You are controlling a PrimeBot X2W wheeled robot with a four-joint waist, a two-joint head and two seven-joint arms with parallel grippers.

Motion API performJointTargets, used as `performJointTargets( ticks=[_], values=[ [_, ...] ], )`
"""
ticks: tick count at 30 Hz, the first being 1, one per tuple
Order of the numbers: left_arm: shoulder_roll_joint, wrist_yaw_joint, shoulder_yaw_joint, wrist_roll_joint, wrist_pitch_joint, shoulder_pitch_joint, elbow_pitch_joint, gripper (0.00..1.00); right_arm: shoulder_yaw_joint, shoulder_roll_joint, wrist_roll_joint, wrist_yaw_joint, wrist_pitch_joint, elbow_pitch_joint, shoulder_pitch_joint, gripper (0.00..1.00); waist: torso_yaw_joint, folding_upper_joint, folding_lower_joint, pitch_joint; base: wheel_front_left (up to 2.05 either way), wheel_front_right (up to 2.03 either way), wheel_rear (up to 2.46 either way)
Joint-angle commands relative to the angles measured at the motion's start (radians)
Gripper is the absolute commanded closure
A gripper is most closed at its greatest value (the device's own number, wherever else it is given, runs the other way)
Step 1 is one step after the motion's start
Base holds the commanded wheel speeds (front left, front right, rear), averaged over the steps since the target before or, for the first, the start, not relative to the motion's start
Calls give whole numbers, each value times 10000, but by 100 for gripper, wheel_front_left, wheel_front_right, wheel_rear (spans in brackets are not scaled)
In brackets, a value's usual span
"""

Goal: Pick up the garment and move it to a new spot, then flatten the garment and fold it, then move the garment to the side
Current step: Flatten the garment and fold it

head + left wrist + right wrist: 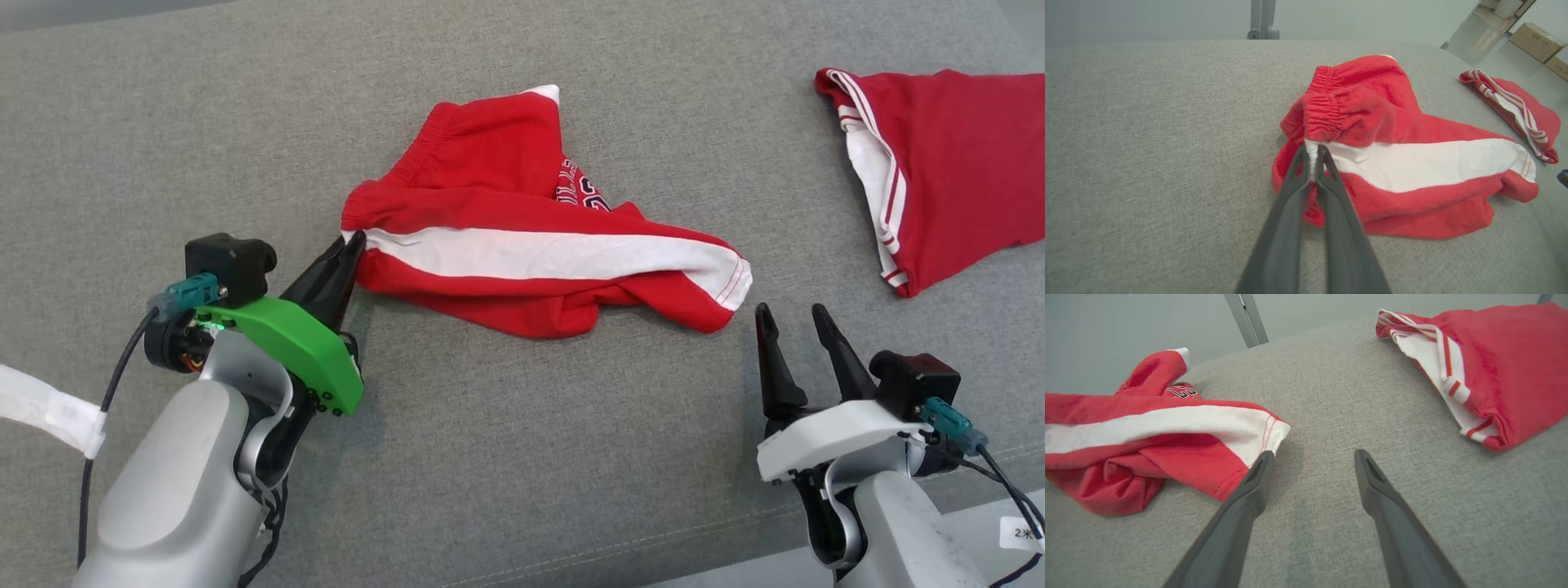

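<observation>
At the lower left of the head view, the left claw (353,242) is pressed together on the garment (522,286), pinching its left edge where the white side stripe (555,255) meets the elastic waistband (1325,110). The left wrist view shows a bit of white cloth squeezed between the two dark fingers. From that pinch the garment, a pair of red shorts, lies crumpled across the middle of the grey fabric surface (522,457). Its stripe runs toward the right, and dark lettering (581,189) shows in a fold. Its hemmed right end lies just beside the right claw (789,312), which stands spread and grips nothing, one fingertip close to the hem. Further right, well apart, a second red and white garment (955,163) lies flat.
</observation>
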Motion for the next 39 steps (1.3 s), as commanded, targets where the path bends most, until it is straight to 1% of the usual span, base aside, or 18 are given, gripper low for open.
performJointTargets(
  ticks=[1,4,7,15,16,17,18,19,20,23,24,28,31,35,39],
  values=[
    [68,69,27,29,-114,203,-79,100,23,-9,105,-5,21,70,-200,0,50,0,0,20,0,0,0],
    [-4,150,51,-15,-284,419,-198,100,20,-9,155,-5,98,242,-409,0,112,0,0,29,0,0,0],
    [-51,212,62,-71,-410,561,-249,100,177,-9,494,-5,250,441,-728,0,176,0,0,47,0,0,0],
    [-112,277,-20,-42,-485,485,-193,100,897,-17,1290,-5,827,1049,-1489,0,320,0,0,95,0,0,0],
    [-117,282,-26,-33,-494,457,-180,100,940,-21,1334,-5,826,1108,-1548,15,331,0,0,96,0,0,0],
    [-117,282,-26,-33,-494,457,-180,100,940,-21,1334,-5,826,1108,-1548,15,331,0,0,96,0,0,0],
    [-119,286,-34,-28,-498,431,-165,100,982,-18,1343,-5,792,1152,-1599,38,342,0,0,96,0,0,0],
    [-122,287,-42,-26,-508,410,-145,100,1023,-15,1371,-5,760,1193,-1640,53,352,0,0,91,0,0,0],
    [-125,288,-48,-25,-521,394,-133,100,1067,-14,1440,-5,734,1212,-1682,65,361,0,0,86,0,0,0],
    [-94,275,-49,-42,-563,399,-103,100,1190,-26,1475,-5,722,1306,-1787,88,362,0,0,69,0,0,0],
    [-80,282,-51,-48,-574,415,-93,100,1241,-35,1501,-5,707,1320,-1812,100,360,0,0,64,0,0,0],
    [-43,326,-6,-89,-695,499,-108,100,1337,-131,1595,-5,520,1211,-1918,100,340,0,0,18,0,0,0],
    [8,341,91,-146,-872,633,-214,100,1451,-196,1873,-3,425,862,-1952,100,312,0,0,-81,0,0,0],
    [24,356,327,-414,-1136,842,-557,100,1634,-563,2242,-5,506,72,-1911,100,285,0,0,-319,0,0,0],
    [-27,366,637,-857,-1267,1124,-1275,100,1663,-1082,2524,-5,795,-1027,-1694,100,304,0,0,-655,0,0,0]
  ],
)
